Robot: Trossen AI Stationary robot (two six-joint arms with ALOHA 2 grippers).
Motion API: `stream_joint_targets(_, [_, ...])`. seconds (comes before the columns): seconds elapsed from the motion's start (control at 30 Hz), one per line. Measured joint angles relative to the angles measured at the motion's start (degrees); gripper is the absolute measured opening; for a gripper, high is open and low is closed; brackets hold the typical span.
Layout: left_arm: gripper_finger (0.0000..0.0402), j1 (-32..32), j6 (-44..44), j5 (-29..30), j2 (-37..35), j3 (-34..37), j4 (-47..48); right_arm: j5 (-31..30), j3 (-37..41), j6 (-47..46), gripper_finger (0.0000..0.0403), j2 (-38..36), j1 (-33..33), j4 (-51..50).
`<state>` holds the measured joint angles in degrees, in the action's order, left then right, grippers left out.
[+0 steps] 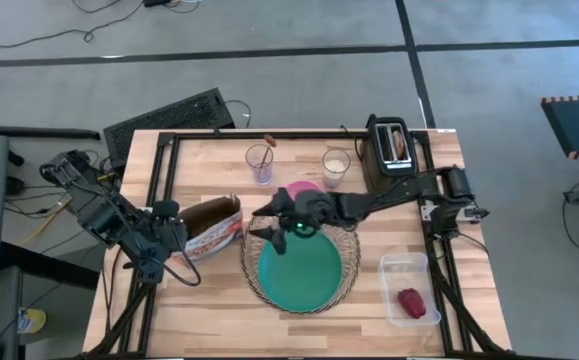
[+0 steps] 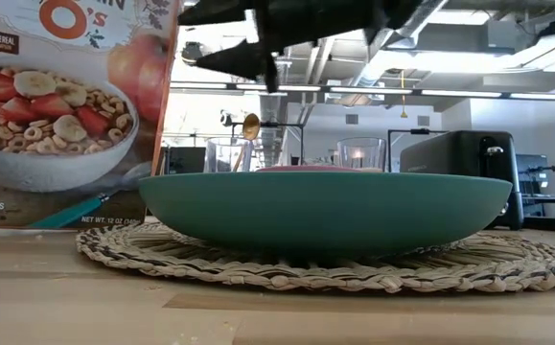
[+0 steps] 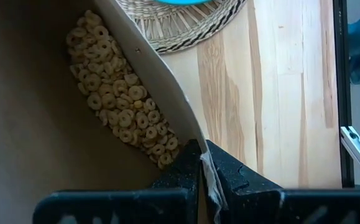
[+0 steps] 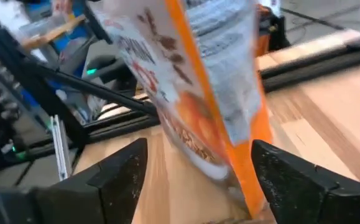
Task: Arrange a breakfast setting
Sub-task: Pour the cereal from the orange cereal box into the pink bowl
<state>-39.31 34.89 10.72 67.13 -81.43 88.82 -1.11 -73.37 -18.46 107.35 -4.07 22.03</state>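
even, bright indoor light; backlit ceiling strips glare in the low view, and the right wrist view is motion-blurred.

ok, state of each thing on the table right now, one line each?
Open cereal box: tilted, cereal inside, edge pinched by left claw.
Right claw: open, above the plate's far edge.
Round teal plate: empty, on the round woven charger.
Pink bowl: behind the plate, mostly hidden.
Black toaster: something in a slot.
Dark red fruit: in clear plastic tub.
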Motion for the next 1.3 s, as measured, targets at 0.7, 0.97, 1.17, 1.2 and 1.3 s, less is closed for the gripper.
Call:
stream_joint_targets(0.7, [0.0, 0.0, -1.0, -1.3, 0.0, 0.0, 0.1, 13.3, -15.7, 12.1, 0.0317, 15.9, 5.7, -2.1])
stream_joint_targets(0.97, [0.0, 0.0, -1.0, -1.2, 0.0, 0.0, 0.2, 16.0, -17.2, 14.2, 0.0316, 16.8, 5.6, -3.1])
stream_joint_targets(1.17, [0.0, 0.0, -0.8, -0.3, 0.0, 0.0, 0.2, 16.0, -17.2, 14.4, 0.028, 16.8, 5.6, -3.3])
stream_joint_targets(1.2, [0.0, 0.0, -0.8, 0.0, 0.0, 0.0, 0.2, 16.0, -17.2, 14.4, 0.0269, 16.8, 5.6, -3.4])
stream_joint_targets(1.3, [0.0, 0.0, -0.3, 0.5, 0.0, 0.0, 0.2, 16.1, -17.2, 14.4, 0.0223, 16.8, 5.6, -3.5])
